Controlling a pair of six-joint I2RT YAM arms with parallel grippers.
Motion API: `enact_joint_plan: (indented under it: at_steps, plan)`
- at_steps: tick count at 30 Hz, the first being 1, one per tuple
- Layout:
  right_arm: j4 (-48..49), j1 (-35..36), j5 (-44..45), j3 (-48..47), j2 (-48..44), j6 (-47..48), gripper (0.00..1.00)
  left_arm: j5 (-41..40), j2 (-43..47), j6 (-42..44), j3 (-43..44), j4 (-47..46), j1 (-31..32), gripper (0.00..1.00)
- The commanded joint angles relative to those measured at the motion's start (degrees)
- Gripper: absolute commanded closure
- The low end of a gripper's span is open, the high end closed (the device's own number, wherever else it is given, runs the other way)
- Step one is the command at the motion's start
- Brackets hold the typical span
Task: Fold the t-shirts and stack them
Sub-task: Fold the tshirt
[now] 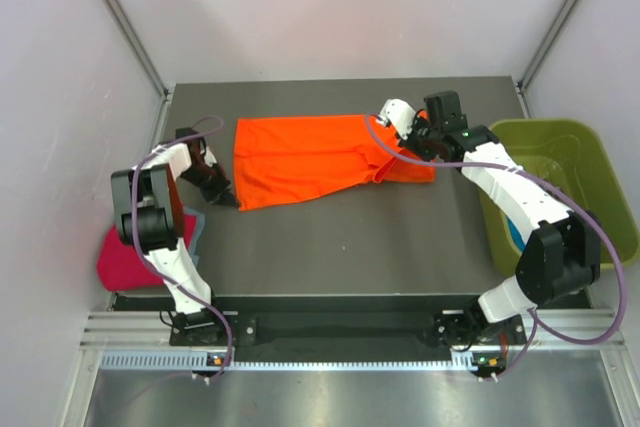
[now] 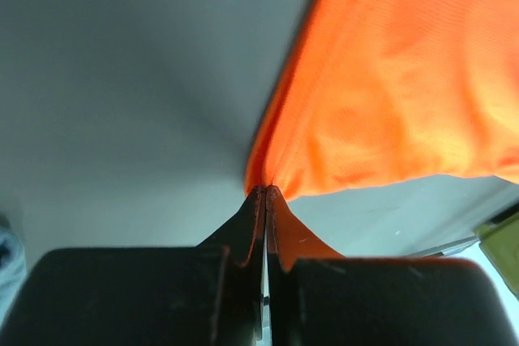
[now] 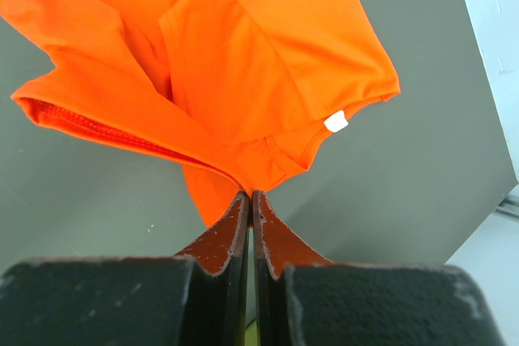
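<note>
The bright orange t-shirt point(image 1: 310, 159) lies stretched across the far middle of the table. My left gripper point(image 1: 230, 199) is shut on its near-left corner, which shows pinched at the fingertips in the left wrist view point(image 2: 265, 190). My right gripper point(image 1: 402, 145) is shut on the shirt's bunched right end near the collar point(image 3: 250, 194); the small white tag point(image 3: 336, 121) shows just beyond the jaws. A magenta-pink t-shirt point(image 1: 122, 259) and a grey-blue one point(image 1: 196, 223) lie at the table's left edge, partly under the left arm. A teal-blue one point(image 1: 511, 233) shows inside the bin.
The olive-green plastic bin point(image 1: 590, 172) stands on the table's right end, beside the right arm. White walls close in the table on the left, back and right. The grey tabletop point(image 1: 350, 247) lies between the orange shirt and the arm bases.
</note>
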State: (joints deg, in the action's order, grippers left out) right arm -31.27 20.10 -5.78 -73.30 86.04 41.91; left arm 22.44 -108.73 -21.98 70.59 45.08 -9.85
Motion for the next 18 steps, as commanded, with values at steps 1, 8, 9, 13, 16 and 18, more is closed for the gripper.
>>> enact_joint_plan:
  at_steps: [1, 8, 9, 13, 16, 18]
  plan:
    - [1.7, -0.4, 0.4, -3.1, -1.2, -0.6, 1.0, 2.3, 4.7, -0.4, 2.2, 0.2, -0.5, 1.0]
    - [3.0, -0.7, 1.6, -4.1, -2.0, -0.3, 1.0, 2.7, 5.0, 0.1, 13.4, 0.8, -1.2, 1.0]
    - [3.2, -0.8, 2.1, -4.3, -1.8, -0.5, 1.0, 2.6, 4.4, 0.2, 14.3, 0.7, -1.1, 1.0]
    - [5.2, -1.5, 2.8, -6.8, 0.5, -1.5, 1.0, 2.3, 2.5, 0.1, 17.5, 0.0, -1.2, 1.0]
    - [6.1, -2.0, 3.6, -8.7, 2.2, -1.6, 1.0, 1.7, 0.6, 0.0, 19.8, -0.9, -1.2, 1.0]
    - [6.6, -2.5, 3.8, -9.7, 4.2, -1.6, 1.0, 1.6, -1.2, 0.1, 22.0, -1.2, -1.1, 1.0]
